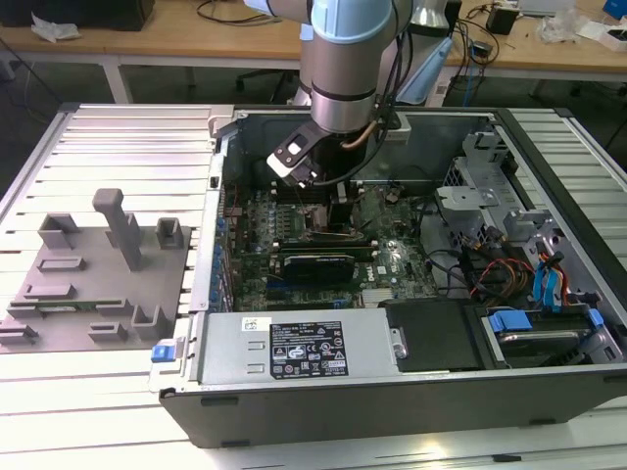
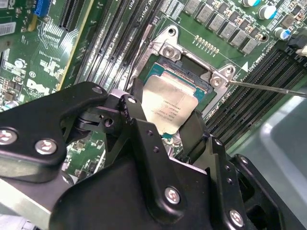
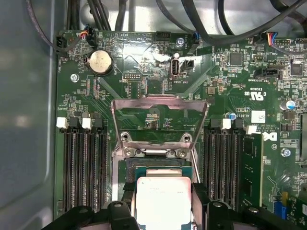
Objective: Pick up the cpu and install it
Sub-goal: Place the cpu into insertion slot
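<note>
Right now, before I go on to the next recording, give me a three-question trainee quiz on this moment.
1. True or false: the pincer is empty.
2. Where is the chip? A) on the grey fixture beside the computer; B) held in the pincer, over the socket; C) on the power supply.
3. Fill in: the arm reaches into an open computer ____.
Key: 1 false; 2 B; 3 case.
</note>
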